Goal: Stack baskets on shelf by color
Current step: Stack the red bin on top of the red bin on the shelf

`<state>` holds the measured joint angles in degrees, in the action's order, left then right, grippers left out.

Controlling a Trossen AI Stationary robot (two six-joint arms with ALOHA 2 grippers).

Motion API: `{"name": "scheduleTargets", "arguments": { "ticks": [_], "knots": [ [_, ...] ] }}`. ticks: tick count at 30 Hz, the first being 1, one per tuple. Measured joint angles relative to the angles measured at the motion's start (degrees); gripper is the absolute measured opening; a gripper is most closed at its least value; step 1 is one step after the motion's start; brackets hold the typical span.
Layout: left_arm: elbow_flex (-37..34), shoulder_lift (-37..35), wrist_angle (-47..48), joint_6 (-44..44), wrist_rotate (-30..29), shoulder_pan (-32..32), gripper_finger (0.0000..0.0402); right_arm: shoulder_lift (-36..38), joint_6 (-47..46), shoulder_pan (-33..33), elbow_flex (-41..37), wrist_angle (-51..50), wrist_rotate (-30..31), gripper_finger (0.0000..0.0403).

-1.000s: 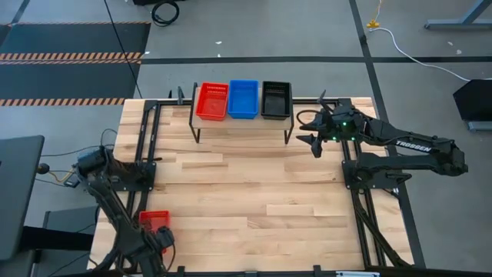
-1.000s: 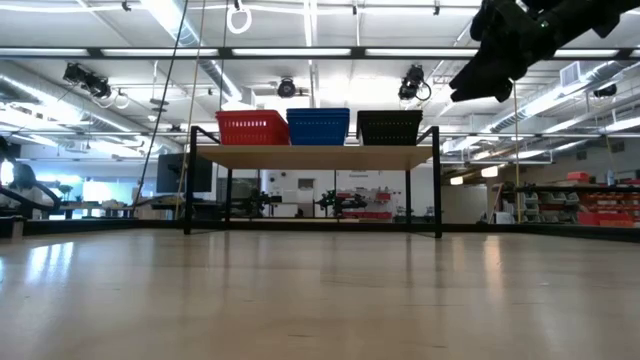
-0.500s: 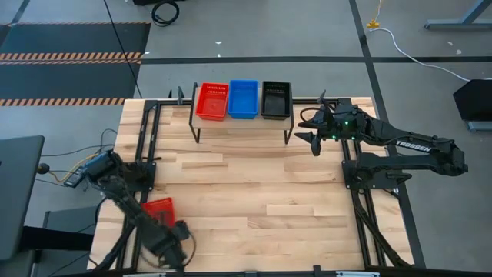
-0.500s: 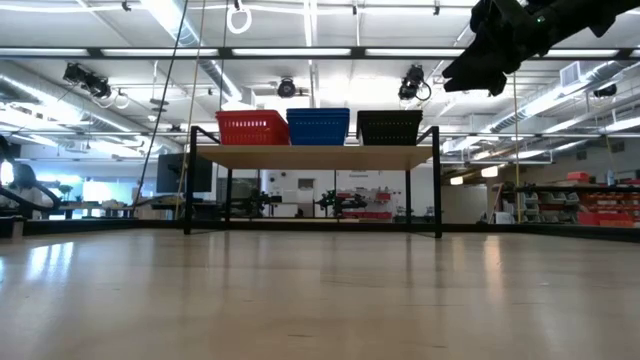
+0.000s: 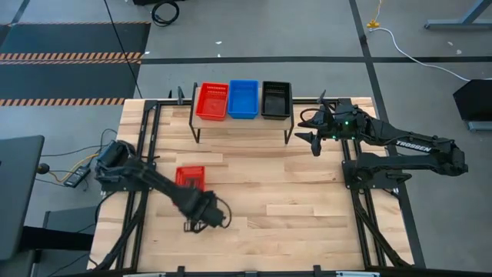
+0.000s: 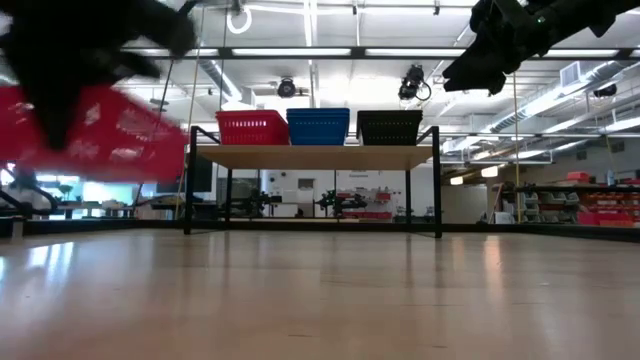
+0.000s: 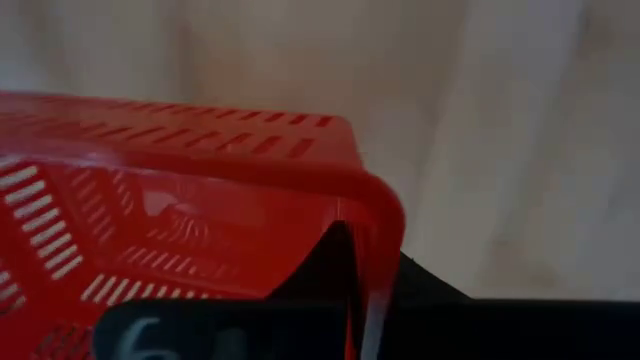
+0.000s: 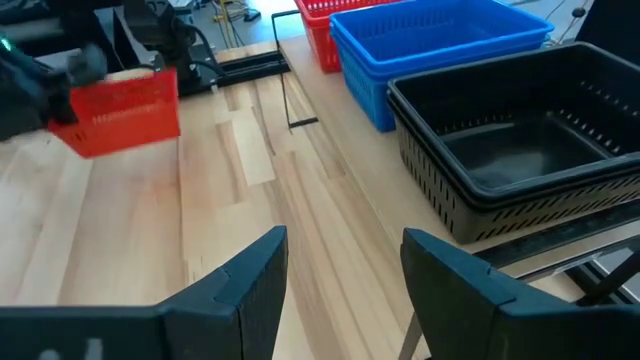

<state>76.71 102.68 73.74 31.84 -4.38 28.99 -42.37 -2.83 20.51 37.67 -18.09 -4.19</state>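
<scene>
One red basket (image 5: 191, 176) clamped in left hand (image 5: 194, 187) (over bare tabletop (image 5: 292, 192)); right hand (image 5: 308, 128) open beside shelf (image 5: 201, 121).

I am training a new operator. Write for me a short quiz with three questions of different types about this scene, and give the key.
1. True or false: the left gripper holds a red basket above the table.
2. Multiple choice: on the shelf, which basket stands in the middle? A) red basket on the shelf B) blue basket C) black basket
3. Fill in: the right gripper, fingers apart, holds ____.

Key: 1 true; 2 B; 3 nothing.
</scene>
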Motion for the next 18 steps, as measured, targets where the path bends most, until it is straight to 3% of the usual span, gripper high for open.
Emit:
{"name": "scheduleTargets", "arguments": {
  "ticks": [5,12,18],
  "knots": [
    [11.5,-0.1,15.7,-5.5,-9.8,-4.2,0.0004,0.0,0.0,0.0,0.0,0.0,0.0,0.0201],
    [21.4,-2.0,16.3,-15.0,-16.8,-11.5,0.0004,0.0,0.0,0.0,0.0,0.0,0.0,0.0201],
    [24.9,-4.0,16.2,-24.5,-17.8,-20.3,0.0004,0.0,0.2,0.0,0.0,-0.1,0.0,0.0201]
  ]
}}
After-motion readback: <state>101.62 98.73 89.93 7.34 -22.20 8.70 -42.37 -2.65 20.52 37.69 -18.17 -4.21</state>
